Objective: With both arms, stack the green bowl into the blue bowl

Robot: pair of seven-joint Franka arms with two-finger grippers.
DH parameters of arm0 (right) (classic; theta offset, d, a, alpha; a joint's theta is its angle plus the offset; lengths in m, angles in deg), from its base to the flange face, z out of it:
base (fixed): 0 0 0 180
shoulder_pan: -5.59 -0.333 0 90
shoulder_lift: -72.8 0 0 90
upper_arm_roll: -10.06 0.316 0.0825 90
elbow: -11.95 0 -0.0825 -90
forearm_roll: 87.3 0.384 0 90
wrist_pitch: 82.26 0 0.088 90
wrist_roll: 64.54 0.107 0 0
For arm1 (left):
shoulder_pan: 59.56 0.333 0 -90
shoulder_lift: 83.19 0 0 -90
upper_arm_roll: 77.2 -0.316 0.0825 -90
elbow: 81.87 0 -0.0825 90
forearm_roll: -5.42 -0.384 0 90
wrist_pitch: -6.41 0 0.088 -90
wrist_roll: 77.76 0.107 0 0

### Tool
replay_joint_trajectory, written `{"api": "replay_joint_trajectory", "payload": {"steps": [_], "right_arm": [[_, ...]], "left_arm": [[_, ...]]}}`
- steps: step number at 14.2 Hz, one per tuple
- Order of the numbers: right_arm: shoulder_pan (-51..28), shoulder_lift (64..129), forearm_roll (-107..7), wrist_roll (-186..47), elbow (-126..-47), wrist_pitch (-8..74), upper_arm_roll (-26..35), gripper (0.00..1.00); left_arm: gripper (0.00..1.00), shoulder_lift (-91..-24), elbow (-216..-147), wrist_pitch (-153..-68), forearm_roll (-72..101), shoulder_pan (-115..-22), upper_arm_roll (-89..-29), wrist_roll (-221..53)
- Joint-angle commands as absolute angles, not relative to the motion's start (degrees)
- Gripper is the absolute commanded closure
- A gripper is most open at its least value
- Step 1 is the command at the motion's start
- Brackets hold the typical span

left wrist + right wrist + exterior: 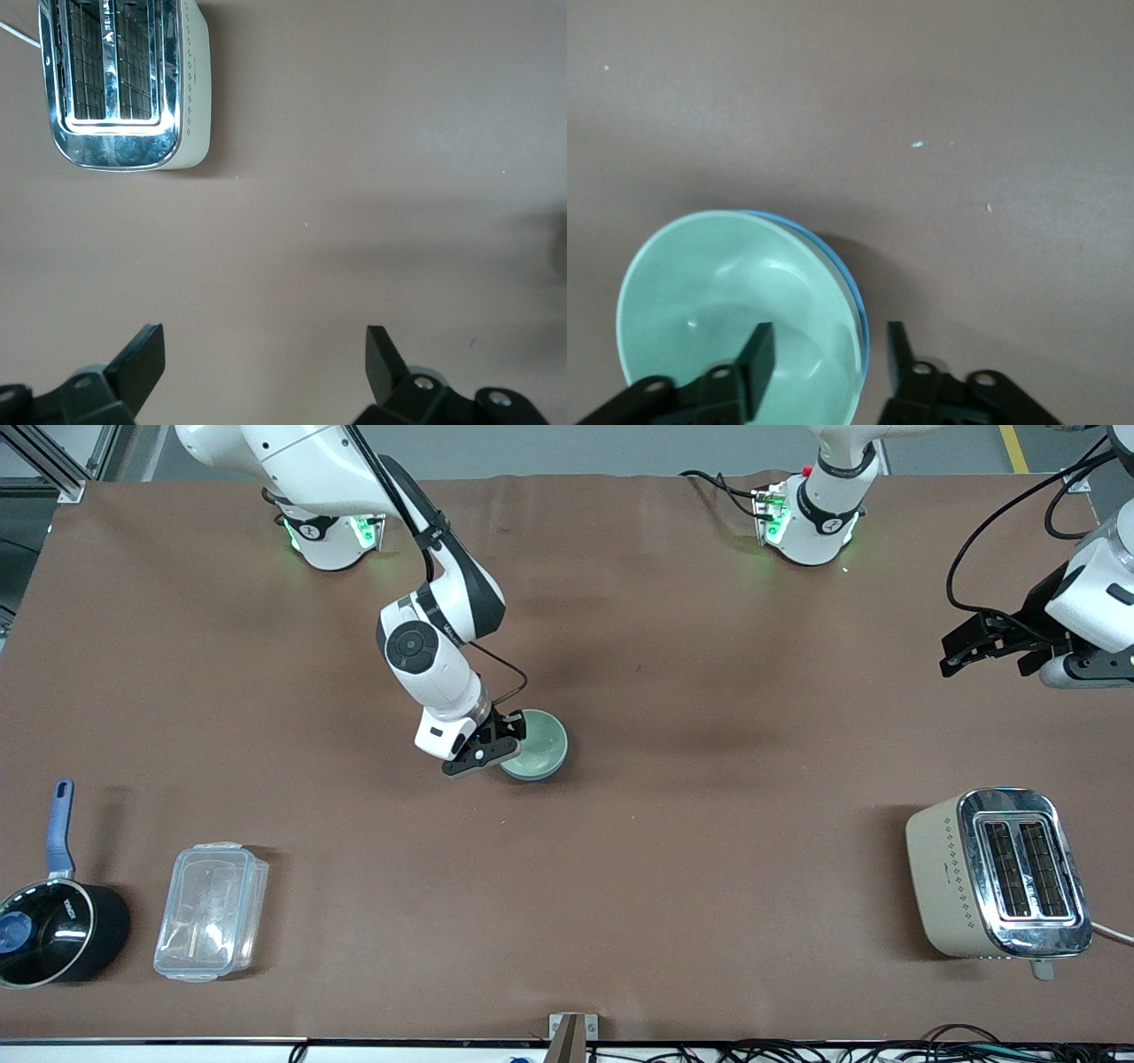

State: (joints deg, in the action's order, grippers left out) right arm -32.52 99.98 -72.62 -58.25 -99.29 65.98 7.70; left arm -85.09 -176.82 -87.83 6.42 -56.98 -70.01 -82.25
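The green bowl sits nested in the blue bowl near the middle of the table. In the right wrist view the green bowl fills the blue bowl, of which only a thin rim shows. My right gripper is open and straddles the bowls' rim on the side toward the right arm's end of the table. One finger is inside the green bowl and the other is outside the blue rim. My left gripper is open and empty, waiting above bare table at the left arm's end.
A cream and chrome toaster stands near the front camera at the left arm's end, also in the left wrist view. A black saucepan with a blue handle and a clear lidded container stand at the right arm's end.
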Motion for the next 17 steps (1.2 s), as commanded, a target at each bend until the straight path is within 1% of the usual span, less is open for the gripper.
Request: {"api": "replay_joint_trajectory", "payload": {"steps": [1,3,5,7,9,11,13,14,15,17], "right_arm": [[-31.42,94.09,-71.82,-61.02,-99.85,63.21,6.99,0.00],[-29.32,89.96,-72.09,-62.25,-99.41,60.15,5.23,0.00],[-27.29,85.91,-72.27,-62.34,-98.71,55.40,3.74,0.00],[-23.18,82.75,-72.79,-62.43,-97.05,51.01,3.73,0.00],[-17.47,81.24,-76.99,-62.34,-91.53,42.51,4.43,0.00],[-10.19,81.24,-78.51,-62.26,-83.54,32.75,7.66,0.00],[-3.15,81.32,-78.68,-62.08,-77.46,26.76,11.10,0.00],[-0.42,81.32,-78.86,-62.17,-75.52,24.81,11.81,0.00],[1.61,81.32,-80.16,-62.26,-73.85,22.10,11.99,0.00],[3.82,81.32,-82.28,-61.73,-68.76,13.94,11.99,0.00]], "left_arm": [[0.00,-84.68,-175.74,-87.55,7.53,-57.09,-70.26,-81.45],[0.00,-84.68,-175.74,-87.55,7.44,-57.09,-70.26,-81.45],[0.00,-84.68,-175.74,-87.55,7.44,-57.09,-70.26,-81.45],[0.00,-84.86,-175.74,-87.46,7.27,-57.27,-70.09,-81.54],[0.00,-85.12,-175.83,-87.46,6.65,-57.01,-67.99,-81.54],[0.00,-85.65,-176.18,-87.37,5.43,-57.01,-67.80,-81.54],[0.00,-86.44,-176.79,-87.37,4.98,-57.09,-67.45,-81.45],[0.00,-86.79,-177.14,-87.37,4.98,-56.92,-67.01,-81.45],[0.00,-87.40,-177.41,-87.29,4.98,-56.74,-66.92,-81.37],[0.00,-87.76,-177.24,-86.50,5.07,-56.74,-66.92,-81.45]]}}
